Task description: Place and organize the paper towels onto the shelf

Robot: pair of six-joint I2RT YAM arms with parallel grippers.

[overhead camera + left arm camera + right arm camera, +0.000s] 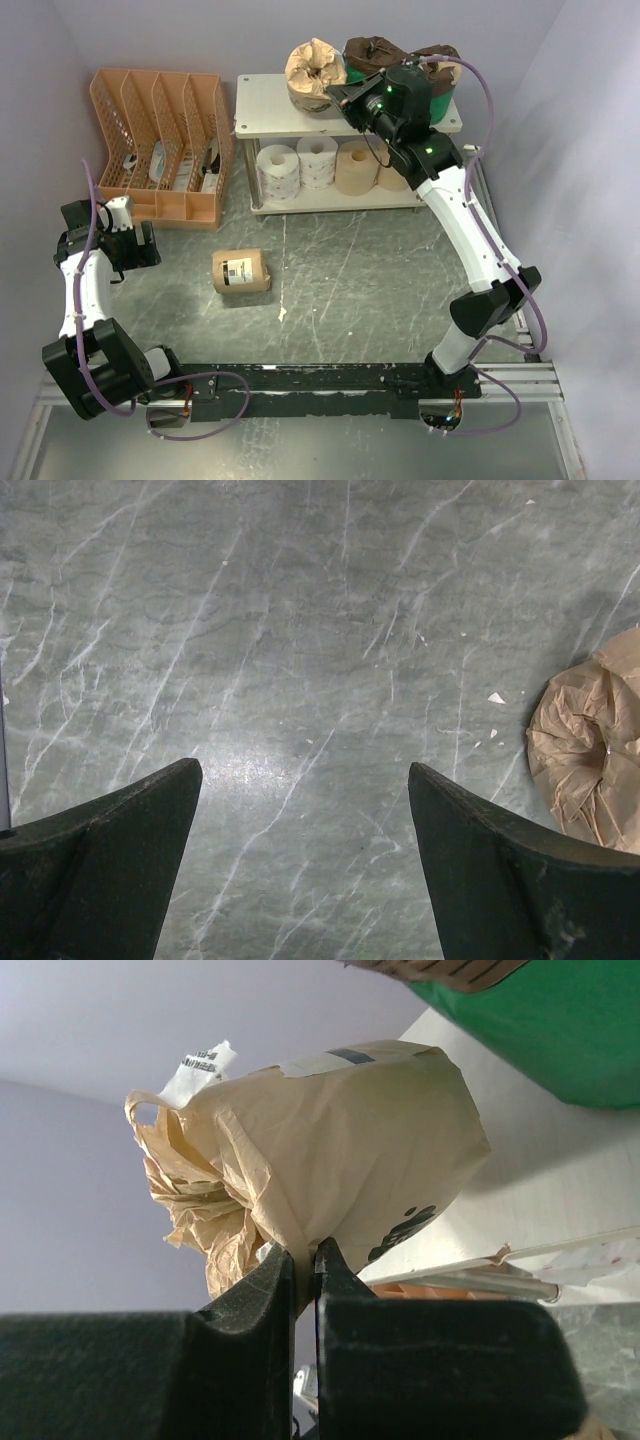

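The shelf [265,105] stands at the back. On its top board are a tan-paper-wrapped roll [314,72] and two green-wrapped rolls [375,55]. My right gripper [335,95] is shut on a fold of the tan wrapping; in the right wrist view the gripper [303,1250] pinches the roll [340,1150] resting on the board [560,1190]. The lower board holds a white dotted roll [278,170], a white roll [317,160] and two bare tan rolls [357,166]. A second tan-wrapped roll [241,271] lies on the table. My left gripper [135,247] is open and empty to its left; in the left wrist view the gripper [305,770] has the roll [590,750] at the right.
An orange slotted file organizer [160,145] with small items stands left of the shelf. A green-wrapped roll [540,1020] sits close to the right of the pinched roll. Purple walls close in behind and at both sides.
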